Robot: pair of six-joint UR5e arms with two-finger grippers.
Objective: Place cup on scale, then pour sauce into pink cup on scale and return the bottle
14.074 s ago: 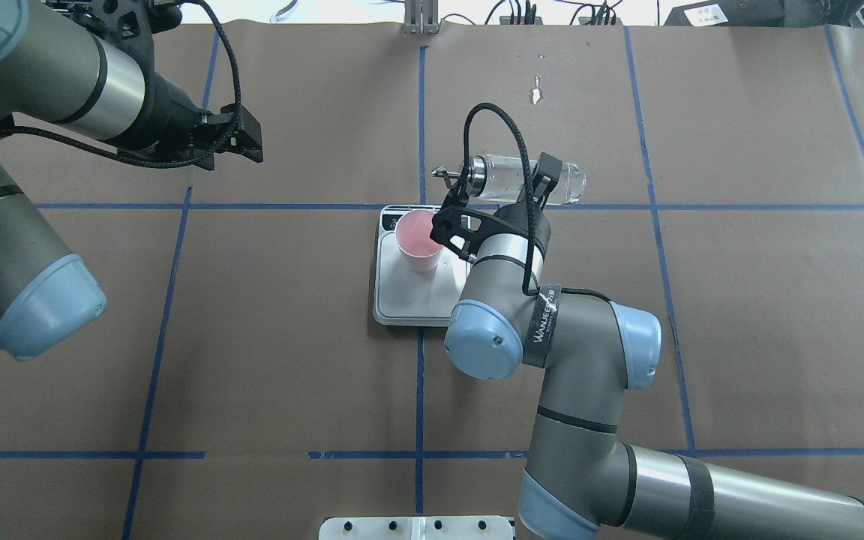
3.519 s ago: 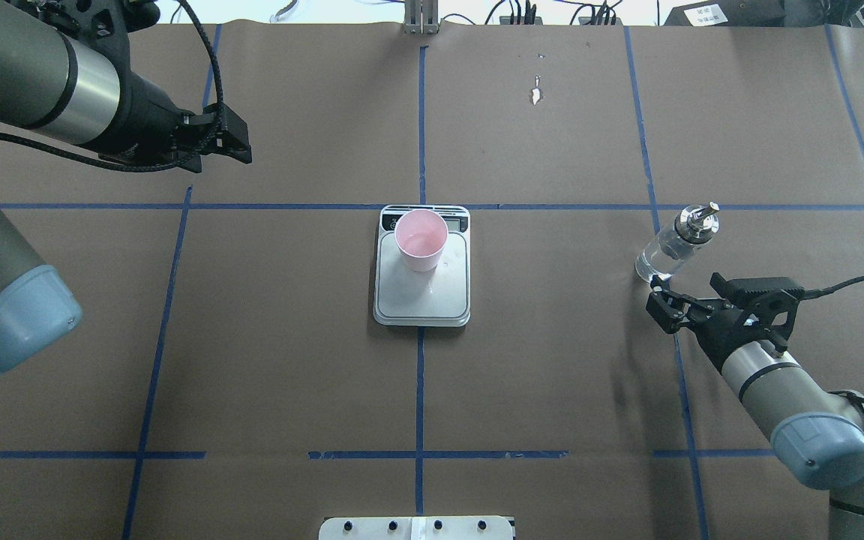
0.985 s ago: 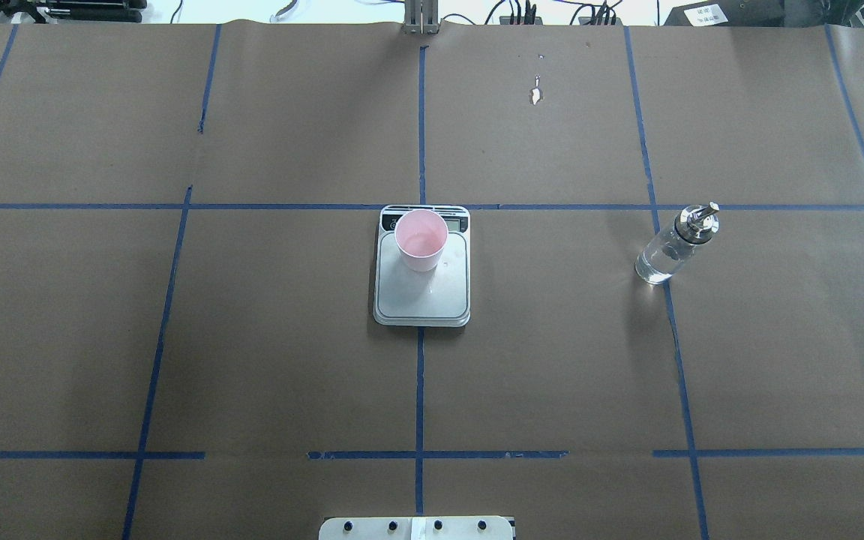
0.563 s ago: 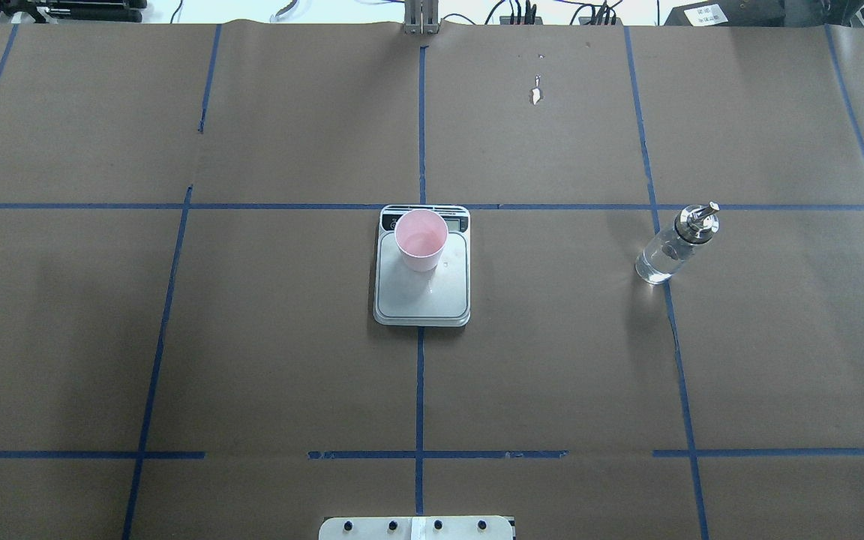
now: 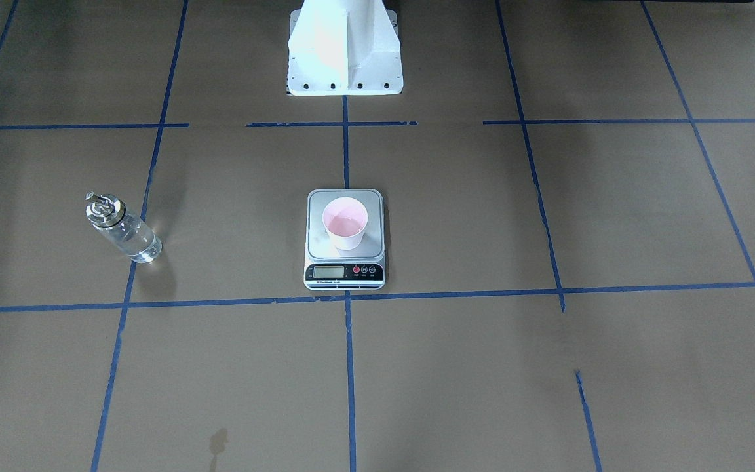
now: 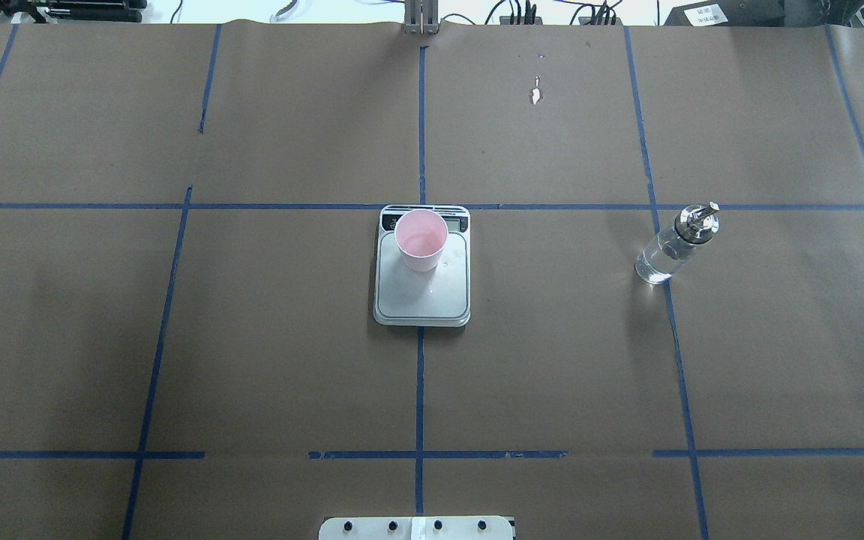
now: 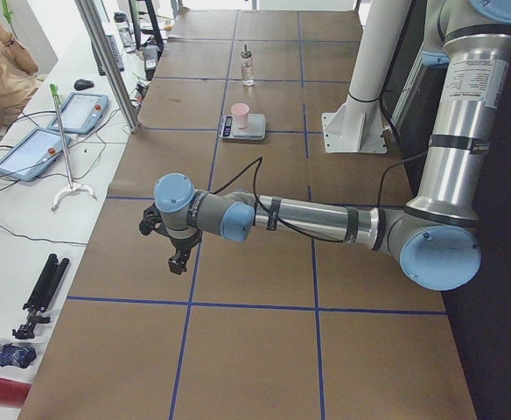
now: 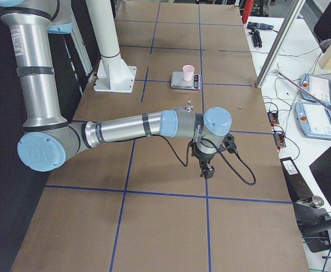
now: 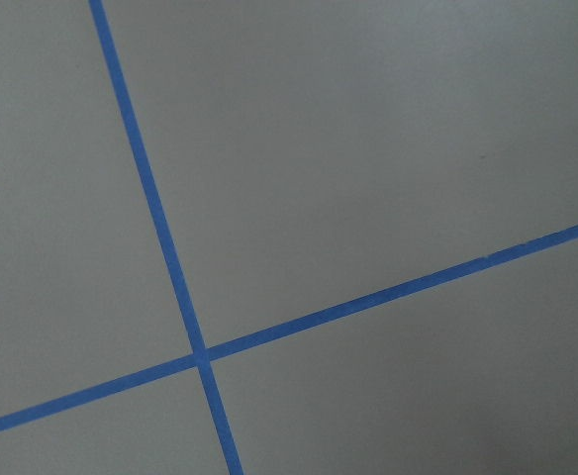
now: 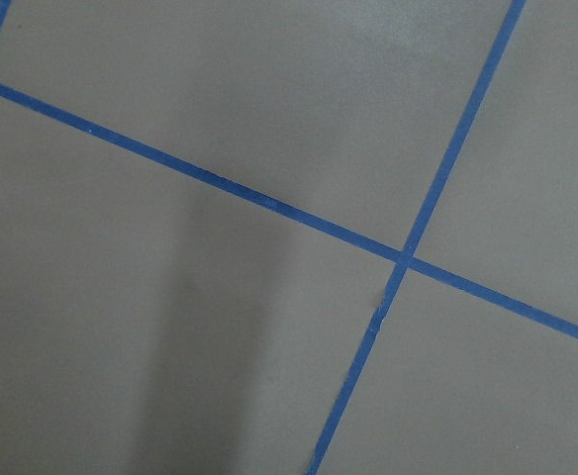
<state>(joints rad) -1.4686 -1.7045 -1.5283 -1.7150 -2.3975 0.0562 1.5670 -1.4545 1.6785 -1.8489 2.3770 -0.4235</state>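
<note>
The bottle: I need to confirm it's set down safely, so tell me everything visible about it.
The bottle is small, cylindrical clear glass with a shiny silver metal pourer cap, holding colourless liquid. It stands upright and free, nothing gripping it, its base on the brown paper at a blue tape line, well apart from the scale, on the robot's right side.

— What lies under the camera?
— Plain brown desk, with a blue tape strip slanting down toward the right.
— Only that one?
— No, a second strip crosses it right of centre. A soft shadow dims the lower left.
</note>
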